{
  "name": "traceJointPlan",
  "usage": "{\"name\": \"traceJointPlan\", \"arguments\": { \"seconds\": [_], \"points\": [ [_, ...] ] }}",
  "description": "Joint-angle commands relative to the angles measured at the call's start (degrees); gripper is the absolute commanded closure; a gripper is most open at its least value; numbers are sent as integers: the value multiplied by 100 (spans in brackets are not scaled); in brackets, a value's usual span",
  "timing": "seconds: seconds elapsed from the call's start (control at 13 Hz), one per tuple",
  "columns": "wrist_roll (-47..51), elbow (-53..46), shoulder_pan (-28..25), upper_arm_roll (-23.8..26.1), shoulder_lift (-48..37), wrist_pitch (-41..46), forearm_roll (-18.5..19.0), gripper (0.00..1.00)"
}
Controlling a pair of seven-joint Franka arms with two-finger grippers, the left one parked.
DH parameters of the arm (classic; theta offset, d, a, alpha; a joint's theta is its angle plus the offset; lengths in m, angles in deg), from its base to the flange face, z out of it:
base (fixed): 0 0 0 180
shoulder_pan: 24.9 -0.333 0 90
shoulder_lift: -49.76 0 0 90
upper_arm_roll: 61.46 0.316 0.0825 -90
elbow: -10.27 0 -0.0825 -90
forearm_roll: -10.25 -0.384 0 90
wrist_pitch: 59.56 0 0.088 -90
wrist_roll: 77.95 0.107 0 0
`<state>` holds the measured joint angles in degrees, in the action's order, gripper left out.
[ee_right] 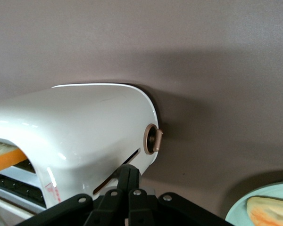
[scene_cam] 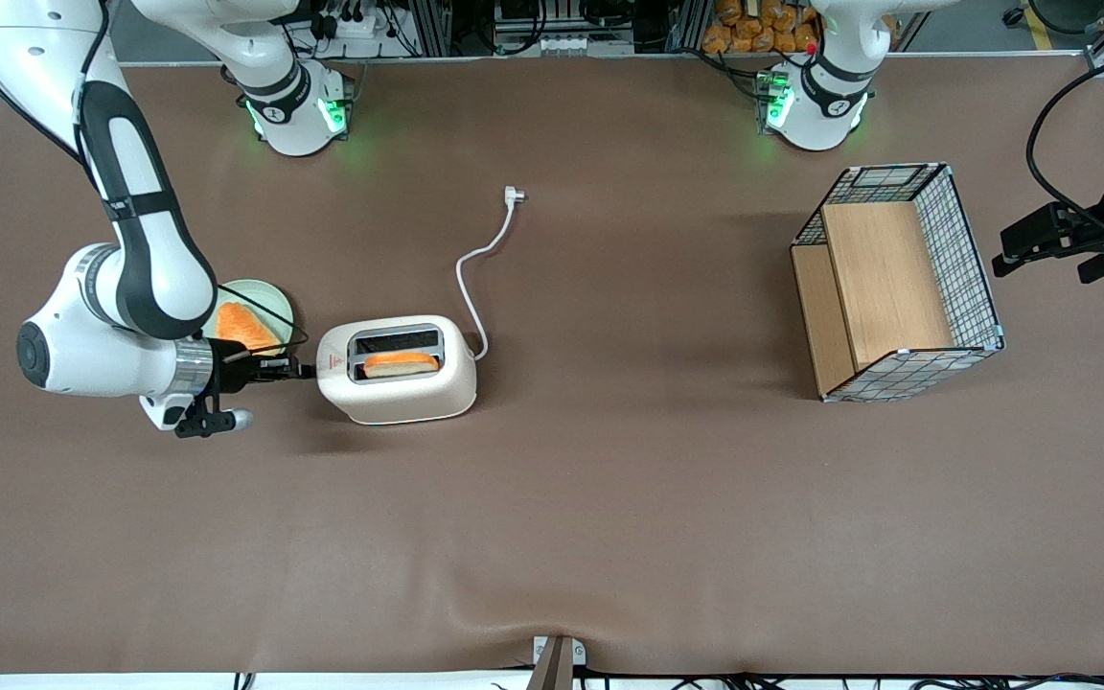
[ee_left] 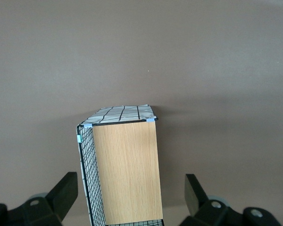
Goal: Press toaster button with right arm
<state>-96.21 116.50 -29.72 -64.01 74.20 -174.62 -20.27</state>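
From the front, the right arm (scene_cam: 135, 240) reaches low over the brown table (scene_cam: 609, 498), its end effector (scene_cam: 295, 369) pressed right up to the end of the toaster (scene_cam: 397, 369) that faces the working arm's end of the table. One slice of toast (scene_cam: 402, 363) sits in the slot nearer the camera (the other slot is dark). A pale green plate (scene_cam: 269, 297) with orange bread lies just beside the wrist. The white cord (scene_cam: 485, 264) trails away toward the arm bases.

On the right wrist camera, the end effector (ee_right: 129, 181) has its fingers clenched together, tips touching the toaster (ee_right: 80, 127) at its lever slot. A small round knob juts from the same end face, just beside those tips.

The left wrist camera shows only a wire basket (ee_left: 92, 188) with a wooden panel.
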Motion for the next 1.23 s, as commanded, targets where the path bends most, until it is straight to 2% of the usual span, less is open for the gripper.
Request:
{"name": "traceJointPlan", "arguments": {
  "seconds": [0.0,1.15],
  "points": [
    [-397,47,86,52,166,-183,-331,100],
    [-777,56,131,43,509,-534,-420,100]
  ]
}}
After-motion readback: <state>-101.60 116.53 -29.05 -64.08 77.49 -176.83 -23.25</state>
